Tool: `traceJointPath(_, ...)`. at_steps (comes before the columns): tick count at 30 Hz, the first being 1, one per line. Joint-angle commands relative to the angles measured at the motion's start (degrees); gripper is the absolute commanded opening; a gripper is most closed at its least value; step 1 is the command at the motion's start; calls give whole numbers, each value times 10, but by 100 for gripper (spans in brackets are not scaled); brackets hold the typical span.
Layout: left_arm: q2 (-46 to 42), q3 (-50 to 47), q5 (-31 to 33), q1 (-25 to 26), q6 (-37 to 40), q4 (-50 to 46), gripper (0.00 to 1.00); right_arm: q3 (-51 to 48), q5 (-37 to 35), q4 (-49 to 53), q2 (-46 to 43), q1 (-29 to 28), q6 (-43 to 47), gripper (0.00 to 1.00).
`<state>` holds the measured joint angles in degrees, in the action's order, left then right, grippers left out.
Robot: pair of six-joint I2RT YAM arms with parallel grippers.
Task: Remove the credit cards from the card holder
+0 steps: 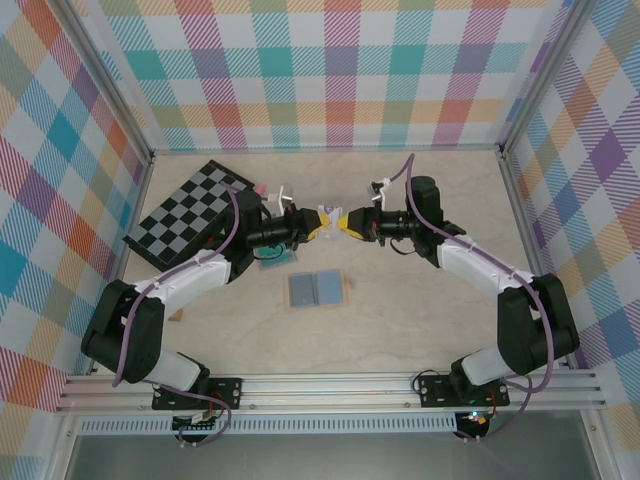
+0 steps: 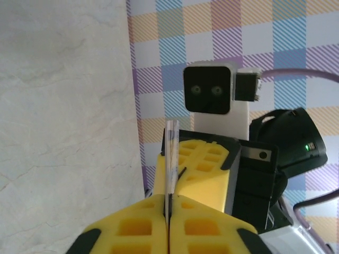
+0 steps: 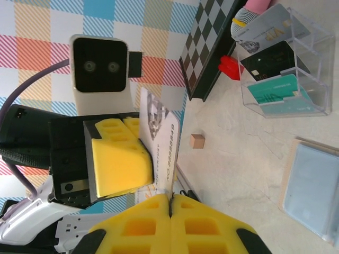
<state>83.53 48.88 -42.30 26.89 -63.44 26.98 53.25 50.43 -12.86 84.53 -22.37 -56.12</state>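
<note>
card holder cut off, card print illegible

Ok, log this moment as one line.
left gripper: shut on credit card | right gripper: shut on credit card | card holder: open, flat on table

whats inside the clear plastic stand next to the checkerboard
Three cards sit stepped in the stand: a grey card, a black card, then a teal card. Each nearer card covers part of the one behind it, so those strips cannot be seen.
</note>
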Motion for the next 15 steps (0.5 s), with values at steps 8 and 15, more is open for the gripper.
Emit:
traceJointPath(8,-62,79,90,-9,268,-316,0,86,-85,281,-10,33,221,64)
traceJointPath(15,-83,165,213,-9,496,-513,0,37,-90,268,-29,75,271,100)
